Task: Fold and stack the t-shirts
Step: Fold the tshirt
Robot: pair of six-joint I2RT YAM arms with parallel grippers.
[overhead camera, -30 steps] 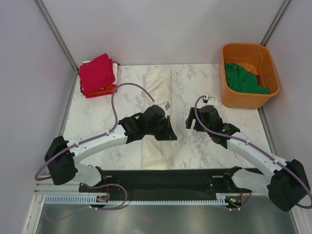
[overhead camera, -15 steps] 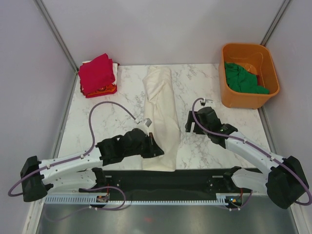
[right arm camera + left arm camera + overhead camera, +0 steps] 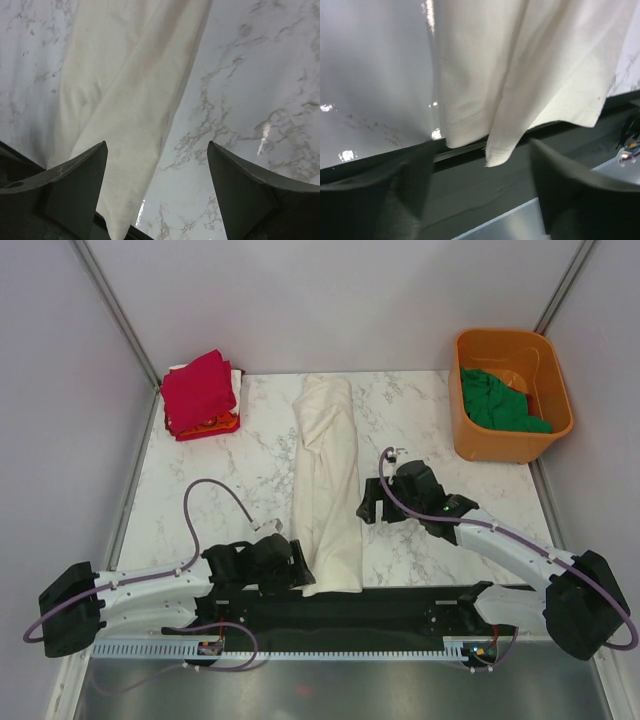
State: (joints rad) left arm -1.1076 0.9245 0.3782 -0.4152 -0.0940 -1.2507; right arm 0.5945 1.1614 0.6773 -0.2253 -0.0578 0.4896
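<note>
The cream-white t-shirt (image 3: 328,480) lies as a long narrow strip down the middle of the table, its near hem (image 3: 495,150) hanging just over the front edge. My left gripper (image 3: 300,572) sits low at that edge, beside the hem's left side, open with nothing between its fingers (image 3: 555,185). My right gripper (image 3: 369,506) hovers open at the strip's right edge, over cloth (image 3: 125,90) and marble. A crimson red shirt (image 3: 198,388) lies folded on an orange-red one (image 3: 218,424) at the back left. The dark green shirt (image 3: 497,402) is in the tub.
The orange plastic tub (image 3: 512,340) stands at the back right corner. Grey walls close in the table on both sides. A black base rail (image 3: 380,605) runs along the near edge, seen dark under the left fingers (image 3: 470,200).
My left arm pulled back to the near edge, drawing the cream shirt out long, then opened and let go. The right gripper slid left toward the shirt.
</note>
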